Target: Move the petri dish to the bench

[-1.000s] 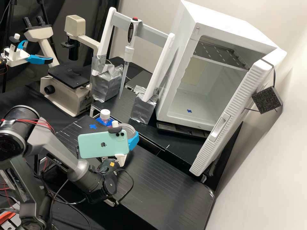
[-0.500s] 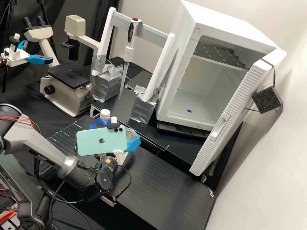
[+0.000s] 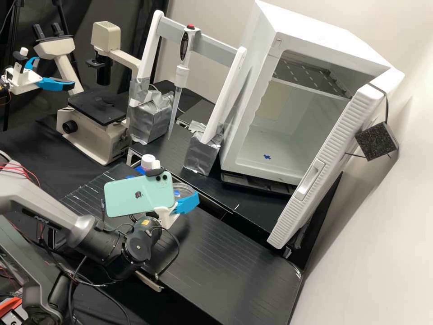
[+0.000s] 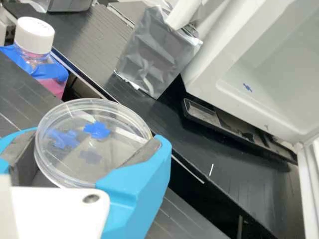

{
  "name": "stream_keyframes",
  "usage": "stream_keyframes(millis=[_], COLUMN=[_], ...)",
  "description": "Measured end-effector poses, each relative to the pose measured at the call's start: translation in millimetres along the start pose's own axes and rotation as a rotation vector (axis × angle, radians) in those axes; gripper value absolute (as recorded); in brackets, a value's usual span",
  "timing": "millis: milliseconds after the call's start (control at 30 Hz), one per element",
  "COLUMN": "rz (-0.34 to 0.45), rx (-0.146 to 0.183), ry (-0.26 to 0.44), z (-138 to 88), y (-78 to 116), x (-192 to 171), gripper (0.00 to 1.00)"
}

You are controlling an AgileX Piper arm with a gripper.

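Observation:
Over the black bench, my gripper is shut on the clear round petri dish, just right of the phone mounted on the arm. From the wrist view, the grey pads of my gripper press against opposite sides of the petri dish. Blue cross-shaped marks show on or through its clear plastic. The phone hides part of the fingers in the high view. How much height separates the dish from the bench, I cannot tell.
A white-capped bottle of pink liquid stands close beside the dish. Behind are a pipette on a white stand, a microscope and an incubator with its door open. A raised black platform borders the bench.
The arm has shifted left and the phone has tilted. The fingers have risen a little and turned slightly, the petri dish moving along between them.

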Motion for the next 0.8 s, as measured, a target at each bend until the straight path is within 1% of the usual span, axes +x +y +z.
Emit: stream_keyframes(millis=[100, 167, 300, 400, 433, 567, 633, 800], rz=[-0.003, -0.005, -0.003, -0.005, -0.006, -0.012, -0.013, -0.009], rx=[-0.019, -0.024, -0.023, -0.007, 0.0, 0.03, 0.035, 0.06], ry=[0.024, 0.043, 0.066, 0.078, 0.084, 0.106, 0.107, 0.109], z=[-8.6, -13.2, -16.6, -15.3, -14.9, -12.7, -12.0, -8.8], y=[-1.5, -2.9, -3.7, -4.6, -5.1, -7.2, -7.6, -8.7], x=[1.9, 3.4, 5.9, 8.3, 9.5, 14.2, 15.0, 16.9], gripper=[0.0, 0.0, 0.0, 0.0, 1.0, 1.0, 1.0, 1.0])
